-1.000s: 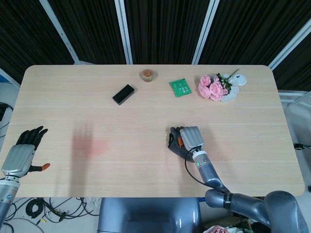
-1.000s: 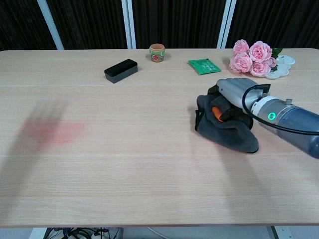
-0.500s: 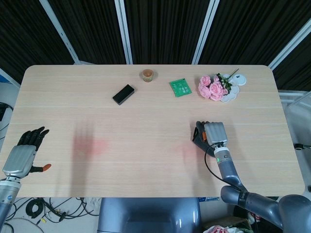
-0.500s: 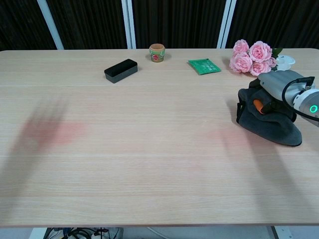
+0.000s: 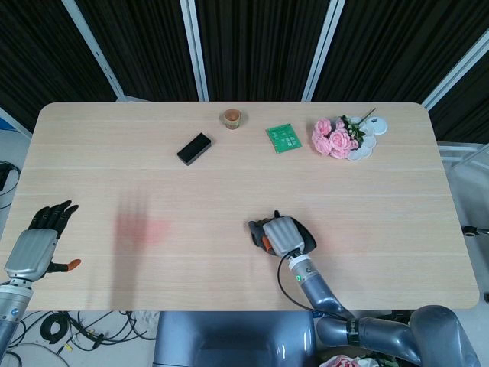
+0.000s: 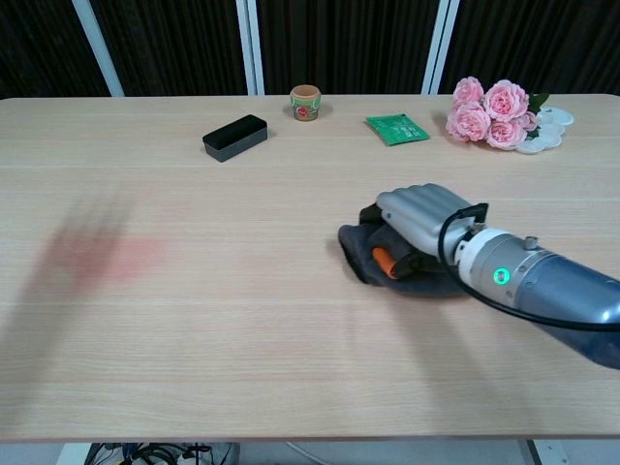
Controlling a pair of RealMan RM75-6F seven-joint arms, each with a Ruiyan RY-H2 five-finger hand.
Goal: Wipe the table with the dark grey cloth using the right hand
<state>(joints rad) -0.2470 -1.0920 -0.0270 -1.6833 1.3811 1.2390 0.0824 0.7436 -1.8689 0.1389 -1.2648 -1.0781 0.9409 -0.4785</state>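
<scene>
The dark grey cloth [image 5: 304, 234] [image 6: 360, 247] lies bunched on the light wooden table [image 5: 229, 176] [image 6: 242, 320], right of its middle and toward the front. My right hand [image 5: 280, 235] [image 6: 418, 221] lies on top of the cloth, fingers curled over it and pressing it to the tabletop. My left hand [image 5: 34, 245] hovers off the table's front left corner with its fingers spread and nothing in them; the chest view does not show it.
Along the back stand a black box [image 5: 194, 148] [image 6: 234, 137], a small brown cup [image 5: 231, 118] [image 6: 305, 102], a green packet [image 5: 283, 138] [image 6: 396, 128] and pink flowers [image 5: 334, 138] [image 6: 487, 111] by white discs. A reddish smear [image 5: 141, 229] [image 6: 97, 257] marks the left side.
My right hand swept the cloth right toward the table's right side, then back left past where it started. The left hand barely moved.
</scene>
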